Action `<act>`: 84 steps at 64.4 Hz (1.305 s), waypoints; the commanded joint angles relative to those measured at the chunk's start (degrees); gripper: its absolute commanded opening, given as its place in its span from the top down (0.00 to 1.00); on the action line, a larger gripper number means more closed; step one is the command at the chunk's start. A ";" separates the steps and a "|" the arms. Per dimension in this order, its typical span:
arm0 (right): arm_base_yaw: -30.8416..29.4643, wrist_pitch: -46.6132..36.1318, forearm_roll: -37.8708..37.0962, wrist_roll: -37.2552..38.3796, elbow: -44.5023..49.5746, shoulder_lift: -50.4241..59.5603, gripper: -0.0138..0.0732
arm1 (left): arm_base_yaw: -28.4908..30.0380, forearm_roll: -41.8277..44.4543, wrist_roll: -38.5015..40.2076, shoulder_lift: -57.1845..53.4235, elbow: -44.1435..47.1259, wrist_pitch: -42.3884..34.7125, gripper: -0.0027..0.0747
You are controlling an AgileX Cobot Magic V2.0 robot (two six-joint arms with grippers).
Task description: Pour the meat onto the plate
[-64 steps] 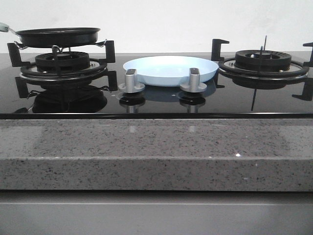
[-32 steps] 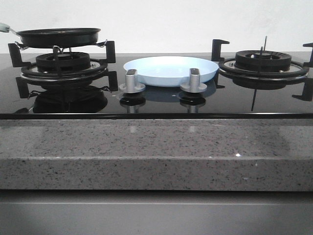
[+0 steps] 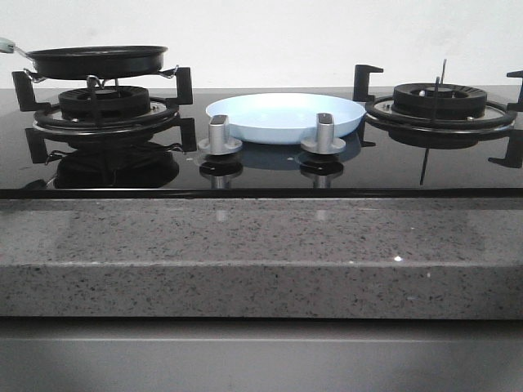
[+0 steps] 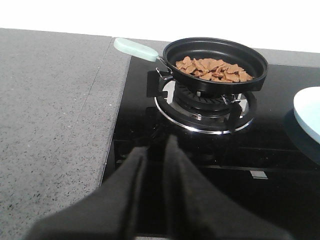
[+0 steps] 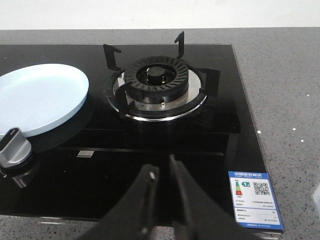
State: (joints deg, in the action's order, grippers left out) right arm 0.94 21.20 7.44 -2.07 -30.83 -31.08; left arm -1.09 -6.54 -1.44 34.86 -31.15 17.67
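The meat (image 4: 212,70) is a pile of small reddish-brown pieces in a black frying pan (image 4: 215,57) with a pale green handle (image 4: 135,49). The pan (image 3: 96,61) stands on the left burner; in the front view the meat is hidden by its rim. The pale-blue plate (image 3: 284,116) lies empty on the glass hob between the two burners, and shows in the left wrist view (image 4: 309,112) and the right wrist view (image 5: 40,97). My left gripper (image 4: 157,146) is slightly open and empty, in front of the left burner. My right gripper (image 5: 161,166) is slightly open and empty, over the hob's front right part.
Two silver knobs (image 3: 219,135) (image 3: 323,133) stand in front of the plate. The right burner (image 5: 156,82) with its black grate carries nothing. A blue-and-white label (image 5: 255,197) sits on the glass near the front right corner. Grey speckled stone counter (image 4: 50,110) surrounds the hob.
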 commanded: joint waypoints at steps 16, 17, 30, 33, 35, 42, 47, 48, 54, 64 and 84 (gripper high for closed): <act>-0.37 -4.65 -0.69 -0.26 -2.20 -0.43 0.19 | 0.06 0.00 0.48 0.28 -1.99 -5.84 0.13; -0.37 -4.65 -0.69 -0.26 -2.20 -0.43 0.18 | 0.06 0.00 0.48 0.28 -1.99 -5.84 0.13; -0.37 -5.32 -0.69 -0.26 -2.20 -0.43 0.18 | 0.06 0.00 0.48 0.28 -1.99 -5.84 0.14; -0.37 -6.40 0.13 -0.26 -2.20 -0.50 0.18 | 0.06 0.00 0.48 0.28 -1.99 -5.84 0.14; -0.37 -7.04 0.80 -0.26 -2.20 -0.72 0.18 | 0.06 0.00 0.48 0.28 -1.99 -5.84 0.14; -0.37 -7.55 2.56 -0.26 -3.78 -3.70 0.18 | 0.06 0.00 0.48 0.28 -1.99 -5.84 0.14; -0.02 -5.39 2.56 -0.26 -7.95 -9.03 0.22 | 0.06 0.00 0.48 0.28 -1.99 -5.84 0.14; 0.10 -4.88 2.56 -0.34 -8.86 -10.59 0.23 | 0.06 0.00 0.48 0.28 -1.99 -5.84 0.14; 1.43 0.47 2.56 -0.64 -16.15 -18.17 0.27 | 0.06 0.00 0.48 0.28 -1.99 -5.84 0.14; 4.59 7.96 2.56 -0.77 -29.23 -31.42 0.27 | 0.06 0.00 0.48 0.28 -1.99 -5.84 0.14; 10.52 23.69 2.56 -4.14 -57.74 -58.65 0.28 | 0.06 0.00 0.48 0.28 -1.99 -5.84 0.14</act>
State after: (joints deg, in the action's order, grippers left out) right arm 10.33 43.26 9.56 -4.71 -80.51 -86.09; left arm -1.09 -6.41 -1.44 34.86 -31.15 16.38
